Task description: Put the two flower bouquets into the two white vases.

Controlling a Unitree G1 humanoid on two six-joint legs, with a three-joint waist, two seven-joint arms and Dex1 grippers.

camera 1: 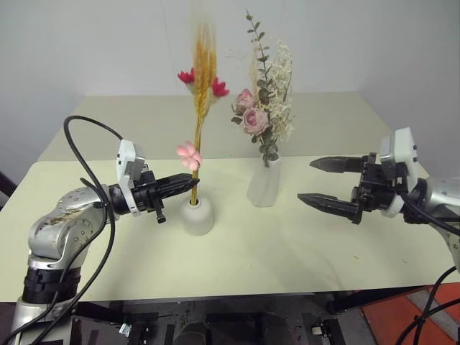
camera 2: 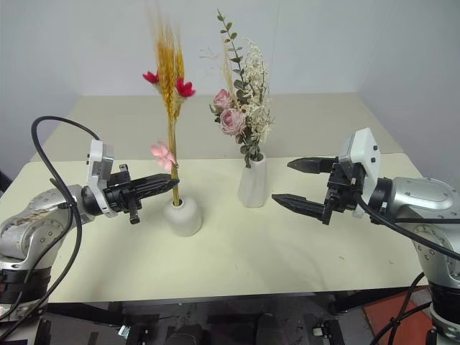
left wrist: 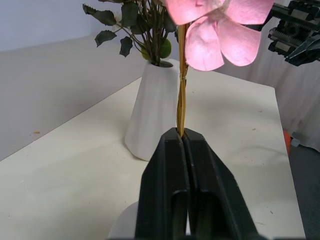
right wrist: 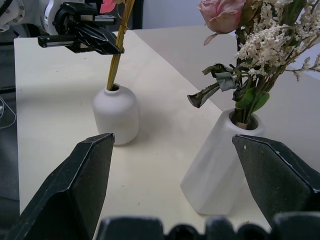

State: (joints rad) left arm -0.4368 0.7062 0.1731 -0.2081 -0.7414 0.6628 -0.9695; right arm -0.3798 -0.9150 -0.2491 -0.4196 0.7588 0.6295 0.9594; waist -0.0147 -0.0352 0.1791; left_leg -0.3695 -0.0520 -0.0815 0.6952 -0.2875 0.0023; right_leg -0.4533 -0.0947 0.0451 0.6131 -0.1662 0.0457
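The thin bunch of golden stalks (camera 1: 203, 65) with red and pink flowers stands upright with its stems in the top hole of the short white vase (camera 1: 197, 214). My left gripper (camera 1: 192, 181) is shut on the stalks just above that hole, reaching in level from the left. The pink rose bouquet (camera 1: 262, 108) stands in the tall white vase (camera 1: 263, 183) to the right. My right gripper (camera 1: 305, 180) hovers open to the right of the tall vase with nothing between its fingers. In the right wrist view both vases (right wrist: 116, 114) (right wrist: 220, 165) stand ahead of its spread fingers.
Both vases stand mid-way on a cream table (camera 1: 287, 251), whose front edge runs close to me. A second table surface (camera 1: 129, 122) continues behind, up to a pale wall. A black cable (camera 1: 86, 126) loops over my left arm.
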